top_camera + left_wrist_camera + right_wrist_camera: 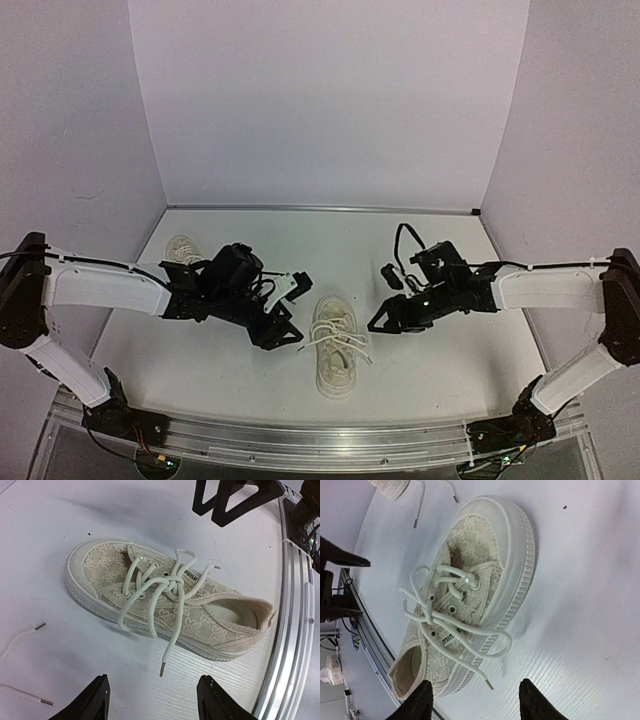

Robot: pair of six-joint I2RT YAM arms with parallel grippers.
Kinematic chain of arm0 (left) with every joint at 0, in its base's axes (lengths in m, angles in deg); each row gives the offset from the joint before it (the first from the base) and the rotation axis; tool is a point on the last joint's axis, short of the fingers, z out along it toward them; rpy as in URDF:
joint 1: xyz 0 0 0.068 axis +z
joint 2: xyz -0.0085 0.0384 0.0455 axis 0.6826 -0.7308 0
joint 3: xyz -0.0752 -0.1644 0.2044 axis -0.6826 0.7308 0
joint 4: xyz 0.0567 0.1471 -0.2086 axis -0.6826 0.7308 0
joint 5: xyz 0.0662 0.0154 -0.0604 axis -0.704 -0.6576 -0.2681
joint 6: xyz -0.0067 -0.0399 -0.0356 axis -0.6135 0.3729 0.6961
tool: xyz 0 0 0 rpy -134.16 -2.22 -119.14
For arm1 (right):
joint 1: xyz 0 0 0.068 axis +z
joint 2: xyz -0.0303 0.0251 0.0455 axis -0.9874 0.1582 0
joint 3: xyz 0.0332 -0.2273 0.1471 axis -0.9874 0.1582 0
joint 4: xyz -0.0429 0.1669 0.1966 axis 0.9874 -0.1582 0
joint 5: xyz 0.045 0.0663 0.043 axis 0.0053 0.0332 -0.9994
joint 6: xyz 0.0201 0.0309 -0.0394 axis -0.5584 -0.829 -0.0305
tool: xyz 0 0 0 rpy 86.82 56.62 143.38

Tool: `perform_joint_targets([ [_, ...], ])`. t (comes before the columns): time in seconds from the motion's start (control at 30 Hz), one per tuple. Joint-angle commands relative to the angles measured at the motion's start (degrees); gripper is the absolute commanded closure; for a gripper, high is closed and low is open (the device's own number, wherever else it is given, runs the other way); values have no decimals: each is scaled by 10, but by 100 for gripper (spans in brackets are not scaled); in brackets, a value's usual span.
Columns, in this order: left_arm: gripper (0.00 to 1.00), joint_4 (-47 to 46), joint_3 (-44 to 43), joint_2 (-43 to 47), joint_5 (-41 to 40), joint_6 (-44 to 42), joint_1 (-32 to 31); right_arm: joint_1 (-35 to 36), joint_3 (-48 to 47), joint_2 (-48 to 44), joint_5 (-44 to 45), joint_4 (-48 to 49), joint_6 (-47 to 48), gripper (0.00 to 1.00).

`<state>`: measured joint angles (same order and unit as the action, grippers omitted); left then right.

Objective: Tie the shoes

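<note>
Since both tools are released w/ nothing btwn the fingers, left tool and right tool, the near shoe sits unheld on the worktop. It lies btwn the two tools, just ahead of each one's tips. Its laces cross in a knot w/ loops; looks slack imo, can't tell if it's a full bow.

Risks:
1) A finger snags a loop or the free end lying toward the left tool, so the knot pulls open.
2) Nothing pins the shoe, so any tug drags it.
3) 2nd shoe is beyond the left tool, behind its arm, w/ lace ends loose. Prob untied, and the arm could sweep it.
</note>
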<state>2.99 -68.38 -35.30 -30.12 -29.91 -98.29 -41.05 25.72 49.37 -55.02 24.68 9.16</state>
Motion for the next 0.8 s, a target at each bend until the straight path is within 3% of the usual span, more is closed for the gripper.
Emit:
perform_joint_targets([
  [0.0, 39, 5, -26, -14, -19, -32, 8, -3, -7, 48, 11, 12, 17, 49],
  [0.2, 40, -4, -34, -48, -4, -24, 14, -18, 2, 100, -16, 57, 32, 50],
  [0.57, 41, -10, -32, -50, -2, -25, 22, -17, -17, 173, 6, 45, 76, 56],
  [0.77, 41, -10, -31, -58, -1, -24, 25, -4, -17, 175, 18, 38, 94, 55],
])
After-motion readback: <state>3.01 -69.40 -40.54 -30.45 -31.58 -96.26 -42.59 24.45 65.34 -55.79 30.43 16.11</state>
